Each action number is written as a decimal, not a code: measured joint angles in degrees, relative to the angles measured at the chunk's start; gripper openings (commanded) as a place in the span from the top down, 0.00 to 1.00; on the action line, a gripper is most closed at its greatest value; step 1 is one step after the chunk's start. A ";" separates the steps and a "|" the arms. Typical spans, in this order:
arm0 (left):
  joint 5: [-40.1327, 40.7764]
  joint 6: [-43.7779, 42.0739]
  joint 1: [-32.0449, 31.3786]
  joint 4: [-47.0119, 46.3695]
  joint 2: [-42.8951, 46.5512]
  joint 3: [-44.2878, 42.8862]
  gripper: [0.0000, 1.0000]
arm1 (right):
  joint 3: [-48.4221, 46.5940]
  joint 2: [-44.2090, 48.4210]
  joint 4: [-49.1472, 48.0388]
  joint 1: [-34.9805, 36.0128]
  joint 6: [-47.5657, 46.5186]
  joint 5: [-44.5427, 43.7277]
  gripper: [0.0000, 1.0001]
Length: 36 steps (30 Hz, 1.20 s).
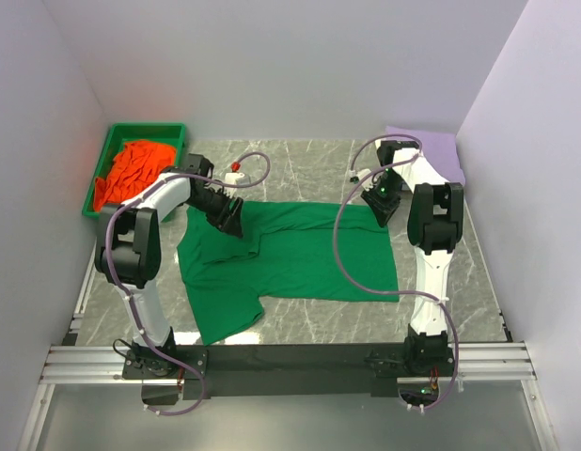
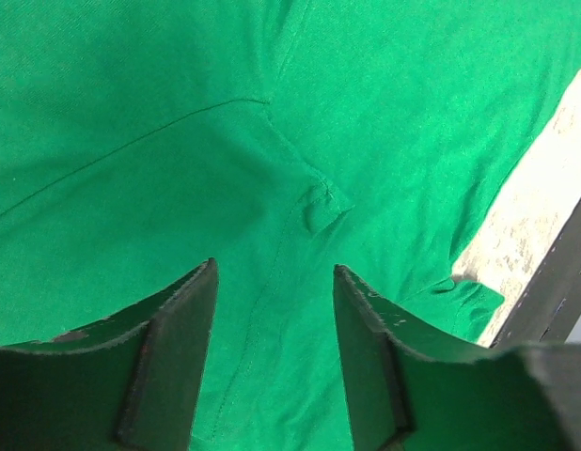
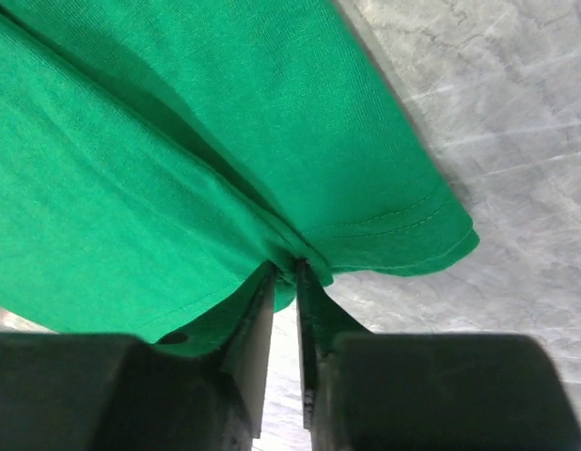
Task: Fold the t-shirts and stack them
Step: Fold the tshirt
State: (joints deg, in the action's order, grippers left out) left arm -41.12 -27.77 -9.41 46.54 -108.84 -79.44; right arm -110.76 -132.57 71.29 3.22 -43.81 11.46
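The green t-shirt (image 1: 300,258) lies spread across the middle of the table (image 1: 441,282). The left gripper (image 1: 227,221) hangs over its far left part, jaws spread wide and holding nothing. The right gripper (image 1: 384,211) pinches the hem at the shirt's far right corner. An orange t-shirt (image 1: 135,169) sits in the tray (image 1: 145,130) at far left, and a lavender t-shirt (image 1: 431,148) lies at far right.
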 measured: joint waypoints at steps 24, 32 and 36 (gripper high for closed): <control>-3.54 12.37 -15.34 -12.00 -13.84 -15.34 0.53 | 16.20 10.51 -4.00 0.37 -6.97 -3.34 0.68; -0.72 13.40 -15.19 -11.67 -15.61 -12.68 0.57 | 6.88 10.32 1.95 0.22 -5.25 -0.26 0.67; -0.68 11.63 -15.10 -9.86 -14.32 -10.14 0.53 | -1.79 8.92 2.95 0.22 -1.40 4.02 0.66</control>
State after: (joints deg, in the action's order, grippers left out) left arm -41.80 -16.14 -24.51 36.69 -123.15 -89.58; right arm -112.55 -123.66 74.24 3.44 -45.21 15.49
